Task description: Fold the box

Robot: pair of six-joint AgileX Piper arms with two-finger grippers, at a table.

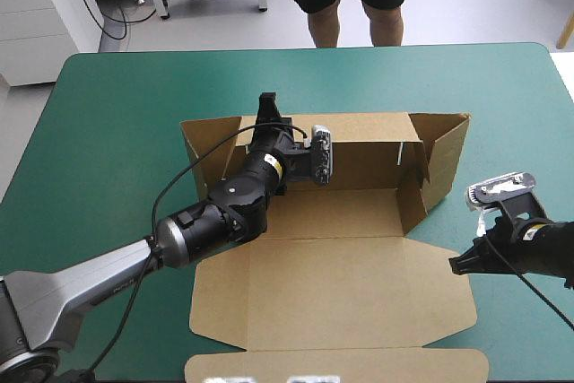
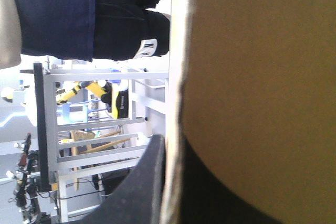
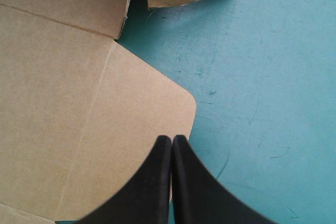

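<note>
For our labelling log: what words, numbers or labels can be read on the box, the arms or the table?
Nothing reads clearly.
The box: plain brown board, no print visible.
The left wrist sticker: too small to read.
The right wrist sticker: too small to read.

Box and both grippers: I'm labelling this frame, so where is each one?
box (image 1: 332, 298): high view, on its flat near panel.
left gripper (image 1: 267, 110): high view, fingertips at the box's far wall.
right gripper (image 3: 171, 145): right wrist view, where the shut fingertips meet.
</note>
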